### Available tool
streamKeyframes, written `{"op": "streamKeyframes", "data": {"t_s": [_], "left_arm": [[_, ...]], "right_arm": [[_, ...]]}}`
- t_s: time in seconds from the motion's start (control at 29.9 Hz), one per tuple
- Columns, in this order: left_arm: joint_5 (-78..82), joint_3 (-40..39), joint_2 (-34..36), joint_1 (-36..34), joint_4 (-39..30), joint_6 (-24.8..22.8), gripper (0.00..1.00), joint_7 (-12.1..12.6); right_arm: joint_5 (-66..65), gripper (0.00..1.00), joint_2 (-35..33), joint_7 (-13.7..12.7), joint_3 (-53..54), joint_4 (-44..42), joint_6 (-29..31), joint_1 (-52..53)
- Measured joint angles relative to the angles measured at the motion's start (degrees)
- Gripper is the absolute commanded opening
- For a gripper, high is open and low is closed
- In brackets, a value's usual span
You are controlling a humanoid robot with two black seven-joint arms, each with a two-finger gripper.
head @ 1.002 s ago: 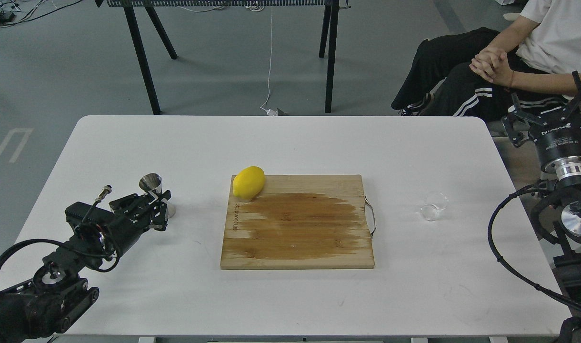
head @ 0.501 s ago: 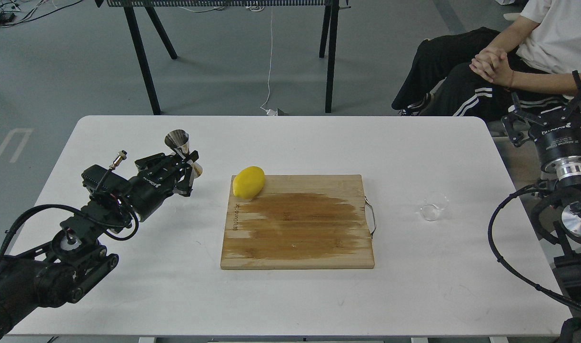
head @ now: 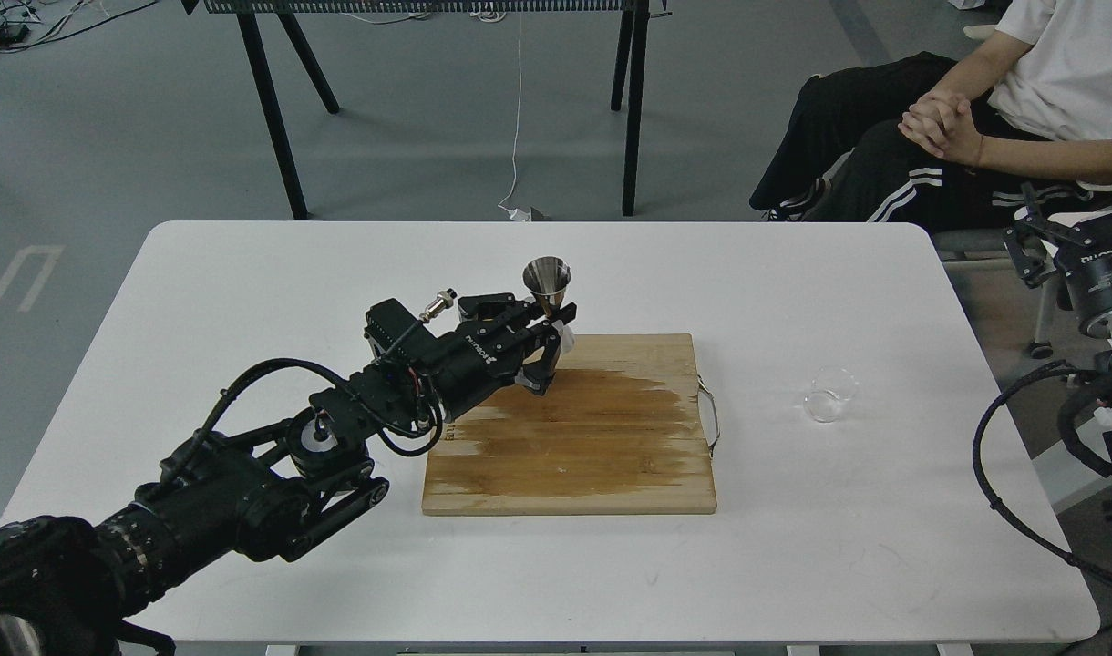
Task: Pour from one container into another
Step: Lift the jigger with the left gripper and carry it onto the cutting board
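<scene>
The left pincer (head: 549, 339) sits just above centre frame, over the far edge of the wooden cutting board (head: 570, 428). Its fingers are closed around the narrow waist of the steel jigger (head: 548, 278), which is held upright, mouth up. The jigger's lower cone is mostly hidden behind the fingers; only a pale sliver shows. The left arm runs from the lower left corner diagonally to this point and covers the board's upper left corner, so anything lying there cannot be seen.

The clear glass cup (head: 830, 394) stands upright on the white worktop (head: 246, 273) at the right of the frame, well apart from the board's metal handle (head: 709, 415). Its transparent wall makes the contents impossible to judge.

The right pincer (head: 1080, 232) is at the right edge, beyond the worktop. It is partly cut off by the frame border and seen dark; its opening cannot be determined.

A seated person (head: 975, 118) occupies the upper right, cut off at the frame edge.
</scene>
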Motion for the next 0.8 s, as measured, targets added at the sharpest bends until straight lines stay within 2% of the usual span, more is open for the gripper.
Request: {"op": "streamKeyframes", "data": {"t_s": [0.3, 0.47, 0.8], "left_arm": [[0.0, 4.55, -4.71, 2.88, 7.72, -0.04, 0.11, 4.43], [0.0, 6.35, -7.77, 3.41, 10.37, -0.03, 0.13, 7.69], [-0.01, 6.01, -8.2, 3.73, 10.01, -0.03, 0.22, 8.31]], "right_arm": [[0.02, 1.0, -0.02, 0.0, 0.64, 0.0, 0.0, -0.7], [0.04, 1.0, -0.03, 0.0, 0.66, 0.08, 0.0, -0.77], [-0.02, 1.0, -0.26, 0.0, 0.78, 0.08, 0.0, -0.77]]}}
